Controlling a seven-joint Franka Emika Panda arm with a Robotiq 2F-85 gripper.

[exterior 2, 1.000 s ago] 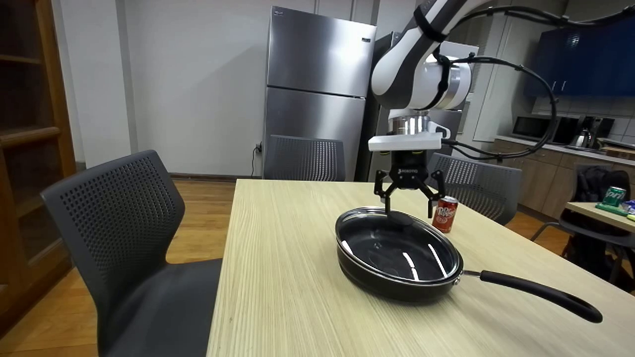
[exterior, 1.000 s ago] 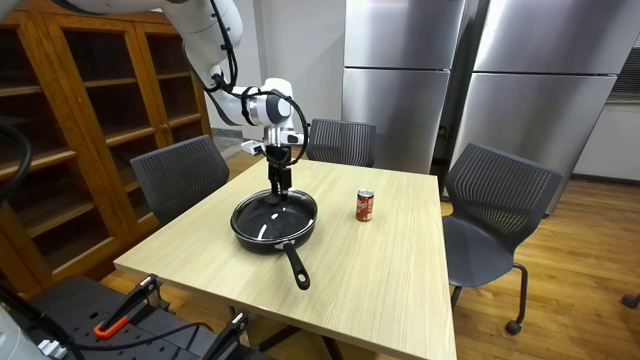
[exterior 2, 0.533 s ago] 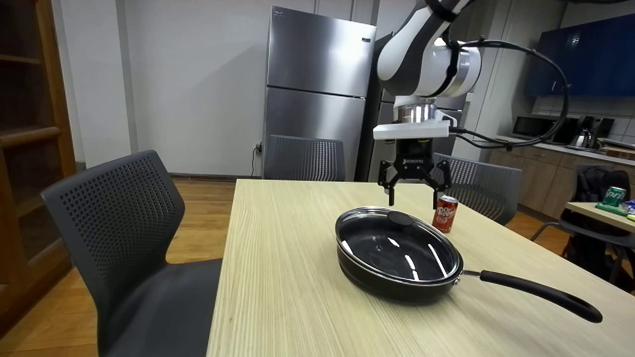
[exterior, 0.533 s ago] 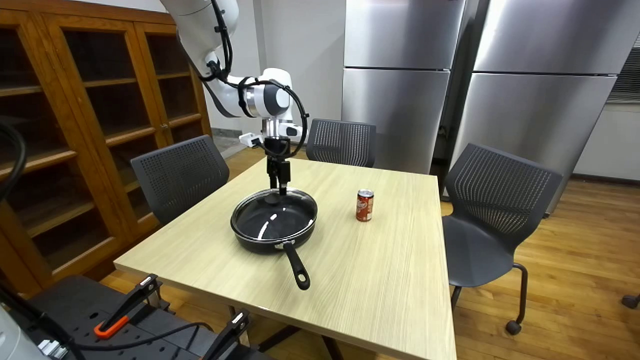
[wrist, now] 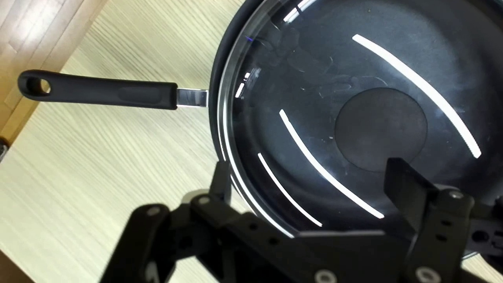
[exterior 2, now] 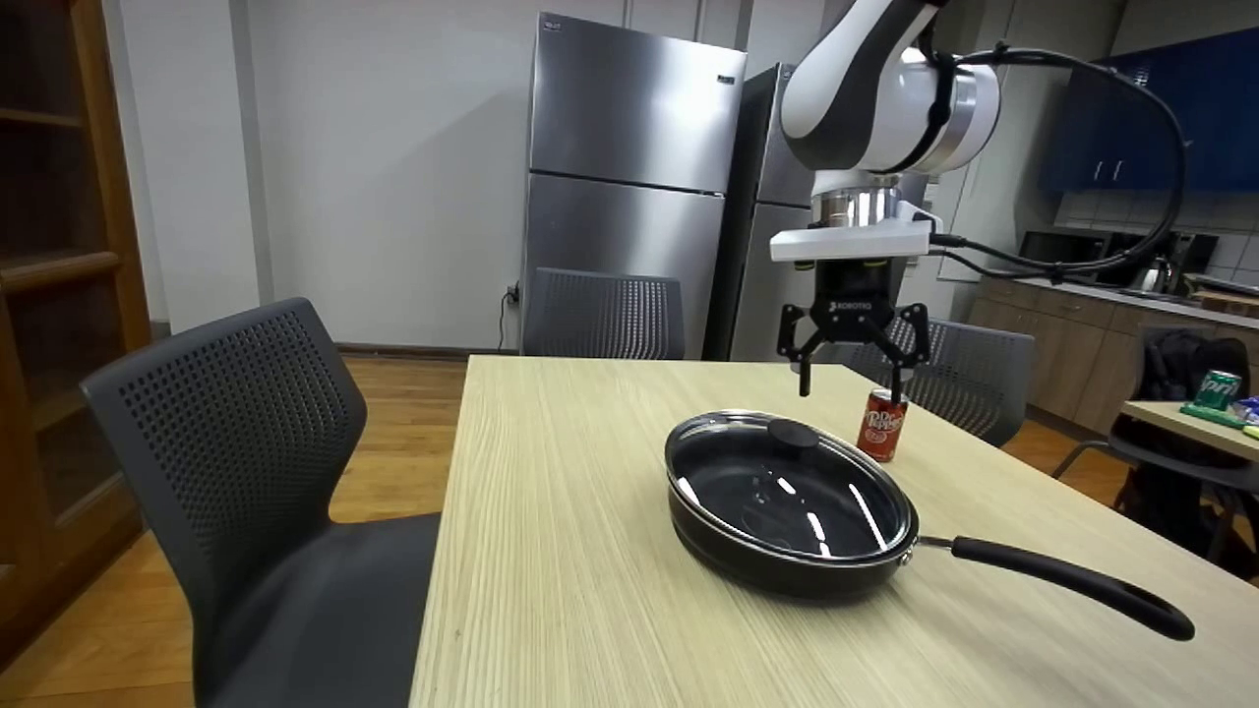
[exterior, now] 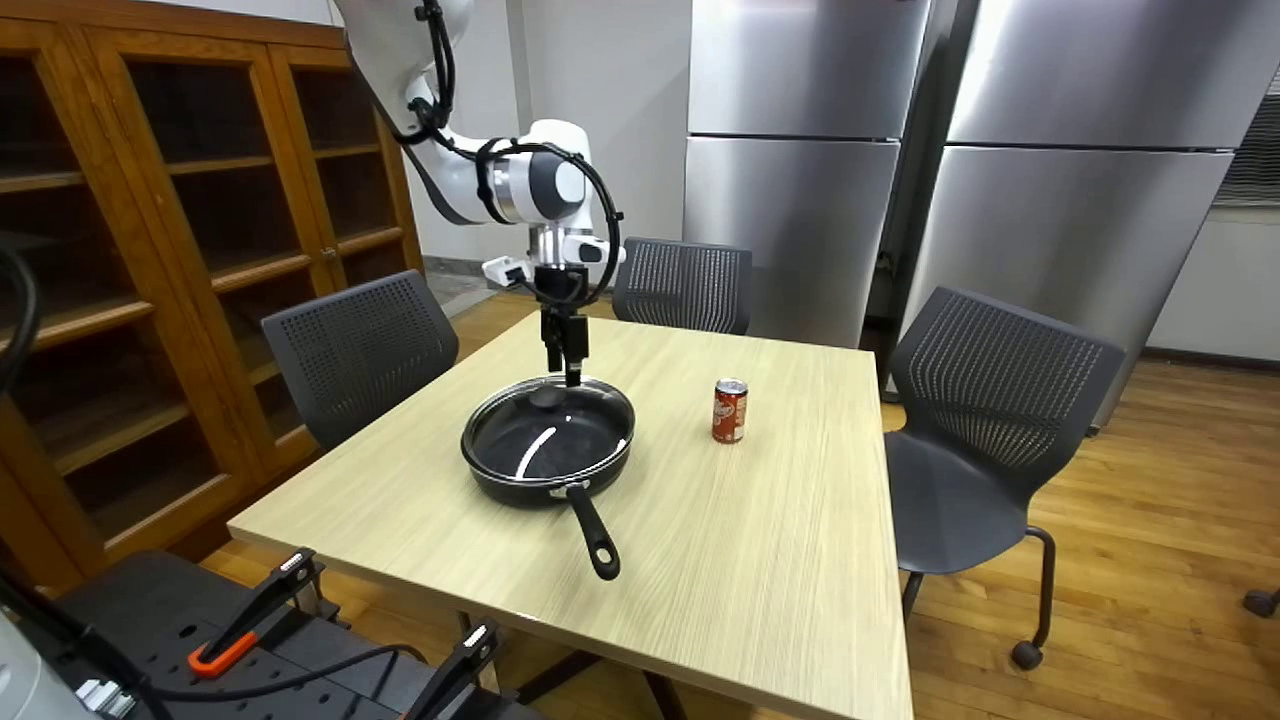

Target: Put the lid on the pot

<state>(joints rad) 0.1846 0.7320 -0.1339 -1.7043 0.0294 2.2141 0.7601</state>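
The clear glass lid (exterior 2: pixel 748 492) with its metal rim lies on the black frying pan (exterior 2: pixel 787 582) in both exterior views. Its dark knob (exterior 2: pixel 793 434) sticks up from the glass. The lid (exterior: pixel 545 435) and the pan (exterior: pixel 515 492) stand on the table, the long handle (exterior: pixel 594 530) pointing to the near edge. My gripper (exterior 2: pixel 851 395) is open and empty, above the lid and off to one side of the knob. In the wrist view the open gripper (wrist: pixel 308 164) has one finger over the lid's glass (wrist: pixel 298 67) and one past the pan's rim.
A red can (exterior: pixel 729 411) stands on the table (exterior: pixel 780 560) beside the pan, and behind the gripper in an exterior view (exterior 2: pixel 880 429). Dark chairs (exterior: pixel 990 480) stand around the table. Clamps (exterior: pixel 250 620) sit on the robot's stand.
The open gripper has risen off the knob and shifted sideways toward the can's side. The lid and the pan have not moved.
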